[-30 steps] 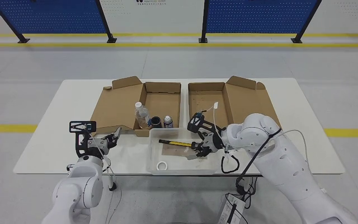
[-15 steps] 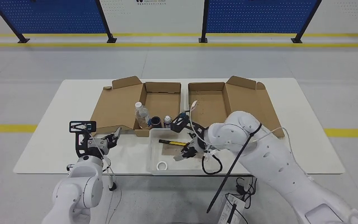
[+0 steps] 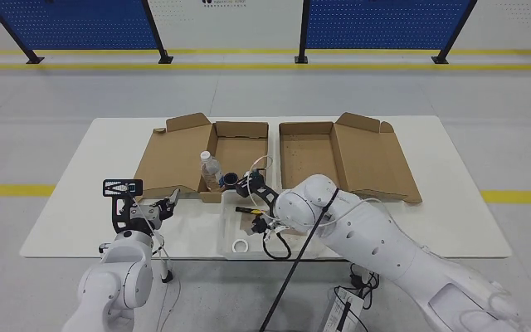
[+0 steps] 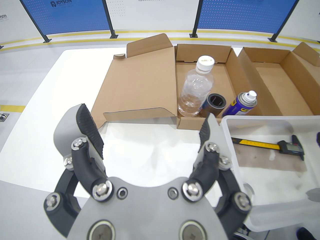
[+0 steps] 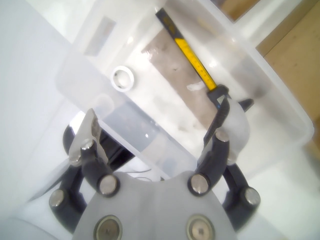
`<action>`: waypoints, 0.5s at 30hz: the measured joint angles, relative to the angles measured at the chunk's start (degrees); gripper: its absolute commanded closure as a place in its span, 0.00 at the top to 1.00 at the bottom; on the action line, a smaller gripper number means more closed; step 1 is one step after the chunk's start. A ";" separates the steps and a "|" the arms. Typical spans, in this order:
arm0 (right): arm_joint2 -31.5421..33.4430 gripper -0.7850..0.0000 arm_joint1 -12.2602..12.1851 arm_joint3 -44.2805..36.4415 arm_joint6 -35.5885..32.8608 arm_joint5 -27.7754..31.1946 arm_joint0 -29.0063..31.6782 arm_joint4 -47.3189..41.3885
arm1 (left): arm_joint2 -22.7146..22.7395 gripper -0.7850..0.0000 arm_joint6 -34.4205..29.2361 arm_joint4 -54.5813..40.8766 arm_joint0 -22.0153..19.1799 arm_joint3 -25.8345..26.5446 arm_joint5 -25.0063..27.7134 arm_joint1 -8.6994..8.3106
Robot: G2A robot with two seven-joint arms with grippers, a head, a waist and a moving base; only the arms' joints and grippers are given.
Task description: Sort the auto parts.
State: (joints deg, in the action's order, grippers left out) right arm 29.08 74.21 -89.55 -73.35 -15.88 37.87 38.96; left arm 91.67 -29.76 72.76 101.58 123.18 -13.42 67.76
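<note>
The right hand [image 5: 157, 116] hangs low over the clear plastic bin [image 5: 282, 76], fingers apart. One finger [image 5: 220, 116] is right at the dark head of the caliper [image 5: 192, 58]; I cannot tell if they touch. The caliper lies flat in the bin, and its yellow bar carries a fine black printed scale. A white ring [image 5: 122, 78] lies in the same bin, well apart from the caliper.

The left hand [image 4: 146, 116] hovers over the white tabletop [image 4: 50, 116] beside the bin, fingers wide apart and holding nothing.

Behind the bin stands an open cardboard box [image 4: 140, 86]. In its near corner are a clear bottle [image 4: 196, 86] with a white cap, a black cylinder [image 4: 216, 102] standing upright, and a spray can [image 4: 241, 104] with a blue and yellow printed label. A second cardboard box [image 4: 275, 81] stands just beside the first.
</note>
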 measured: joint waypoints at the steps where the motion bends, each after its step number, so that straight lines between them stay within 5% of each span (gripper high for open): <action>1: -0.33 1.00 0.18 0.24 0.20 -0.24 0.05 0.43 | 0.00 1.00 0.00 0.00 0.00 0.00 0.00 0.00; 15: -3.81 1.00 2.80 3.06 0.29 -3.38 -0.39 7.49 | 0.00 1.00 0.00 0.00 0.00 0.00 0.00 0.00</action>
State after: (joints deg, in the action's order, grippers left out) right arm 25.27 77.01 -86.49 -73.06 -19.26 37.48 46.44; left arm 91.67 -29.76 72.76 101.58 123.18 -13.42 67.76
